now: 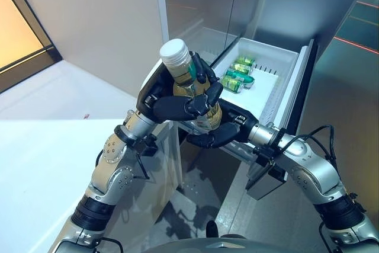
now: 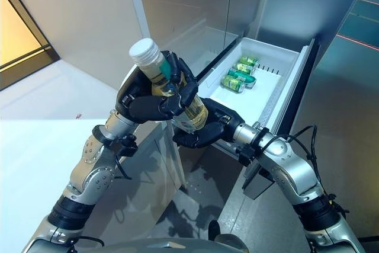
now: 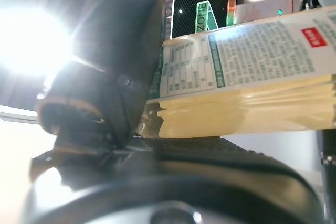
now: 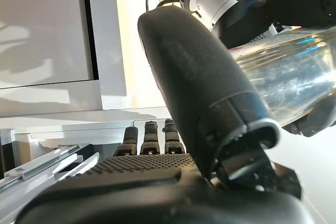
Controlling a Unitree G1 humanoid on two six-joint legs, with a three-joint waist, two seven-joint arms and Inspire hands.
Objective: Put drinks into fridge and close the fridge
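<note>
A clear bottle (image 1: pixel 188 84) with a white cap, a green label and a pale yellow drink is held tilted in front of the fridge. My left hand (image 1: pixel 172 106) is shut round its middle, and its wrist view shows the label (image 3: pixel 252 56) against the palm. My right hand (image 1: pixel 216 134) lies under the bottle's base with nearly straight fingers (image 4: pixel 149 140), thumb (image 4: pixel 210 98) raised beside the glass. Behind them the fridge's white drawer (image 1: pixel 269 96) stands pulled out, with several green drinks (image 1: pixel 237 75) lying in it.
The drawer's dark front panel (image 1: pixel 303 96) sticks out to the right of my right arm. Grey fridge walls (image 1: pixel 201 4) rise behind the drawer. A white counter (image 1: pixel 41 140) lies to the left, and bare floor (image 1: pixel 204 194) shows below the drawer.
</note>
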